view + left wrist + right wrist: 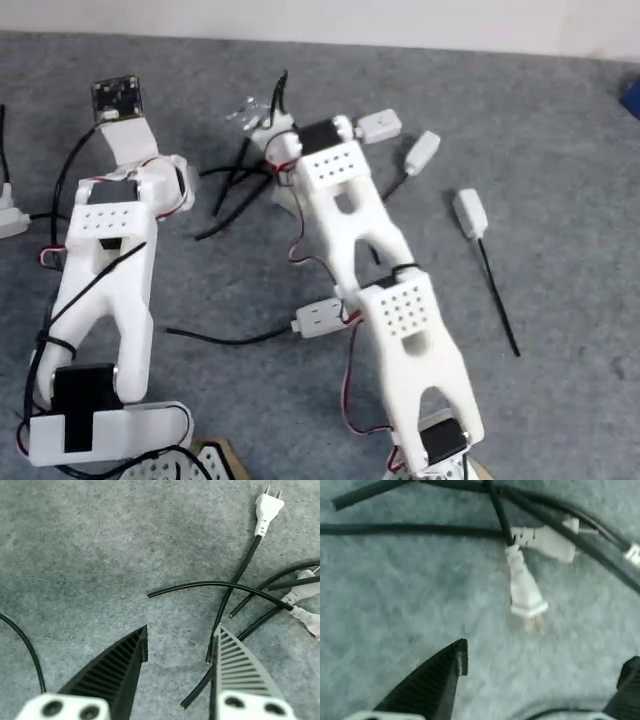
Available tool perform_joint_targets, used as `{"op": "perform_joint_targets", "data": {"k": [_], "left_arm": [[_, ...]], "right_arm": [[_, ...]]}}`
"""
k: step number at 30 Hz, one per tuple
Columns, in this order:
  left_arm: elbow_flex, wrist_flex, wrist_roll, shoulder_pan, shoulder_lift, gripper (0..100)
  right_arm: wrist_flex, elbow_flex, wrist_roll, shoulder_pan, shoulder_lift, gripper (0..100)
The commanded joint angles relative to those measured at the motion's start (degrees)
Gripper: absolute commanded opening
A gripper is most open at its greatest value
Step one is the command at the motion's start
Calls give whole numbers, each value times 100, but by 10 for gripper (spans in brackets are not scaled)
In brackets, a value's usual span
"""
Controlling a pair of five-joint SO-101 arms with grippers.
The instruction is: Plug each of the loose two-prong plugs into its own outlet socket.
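Plug one (267, 507), white with two bare prongs, lies flat on the grey tabletop (75, 540) at the end of a black cord (241, 570), well ahead of the left gripper (182, 630). That gripper is partly open, its black fingers (125, 665) holding nothing at all. Over to the right gripper (545, 655): gaping, also empty, hanging above a second plug (525, 587) whose prongs point towards it, right at the edge of a tangle of black cords (420, 529). From high up, one white outlet socket (318, 317) on its cord lies just beside the right arm (345, 200), and another socket (470, 212) lies well apart, off to the side.
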Motion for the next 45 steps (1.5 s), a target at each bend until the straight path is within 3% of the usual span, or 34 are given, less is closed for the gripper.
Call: {"op": "perform_joint_targets", "data": {"k": [1,11,21,26,29,33,37,39,45], "left_arm": [[-40,-105,35,-13,-84,210],[-40,-105,26,4,-75,210],[-40,-105,26,4,-75,210],[-40,-105,26,48,-57,210],[-101,-114,18,101,189,210],[-374,-167,18,154,637,210],[-585,-149,18,163,919,210],[-585,-149,18,189,936,210],[-593,-149,18,189,945,210]], "right_arm": [[-286,-743,123,-66,295,440],[-664,-1147,123,-127,1200,431],[-470,-1156,-123,-479,1200,109],[-224,-1156,-167,-444,1182,5],[189,-1235,-158,-330,1182,8],[1033,-2114,-510,145,1182,8],[1279,-3073,-2462,1086,1182,8],[1279,-3134,-2866,1525,1112,7],[1279,-778,-2892,2211,-198,5]]}}
